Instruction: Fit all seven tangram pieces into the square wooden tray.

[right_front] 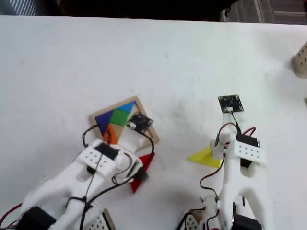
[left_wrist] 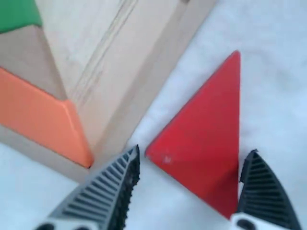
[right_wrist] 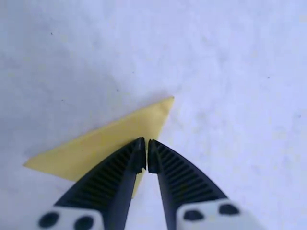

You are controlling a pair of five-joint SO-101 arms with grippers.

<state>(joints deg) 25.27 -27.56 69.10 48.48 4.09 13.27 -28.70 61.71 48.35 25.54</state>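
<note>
The square wooden tray [right_front: 149,128] lies left of centre and holds a dark blue piece [right_front: 103,120], a light blue piece [right_front: 127,107], a green piece [right_front: 118,117] and an orange piece [right_front: 111,133]. A red triangle [right_front: 147,161] lies flat on the table just outside the tray's near corner. My left gripper [left_wrist: 192,160] is open with its fingers on either side of the red triangle [left_wrist: 201,143], beside the tray rim [left_wrist: 158,91] and the orange piece [left_wrist: 38,120]. A yellow triangle [right_front: 204,157] lies to the right. My right gripper [right_wrist: 146,155] is shut, tips together over the yellow triangle [right_wrist: 100,143].
White table all around, with open room beyond the tray and between the arms. A beige perforated object [right_front: 301,60] stands at the far right edge. The table's far edge runs along the back.
</note>
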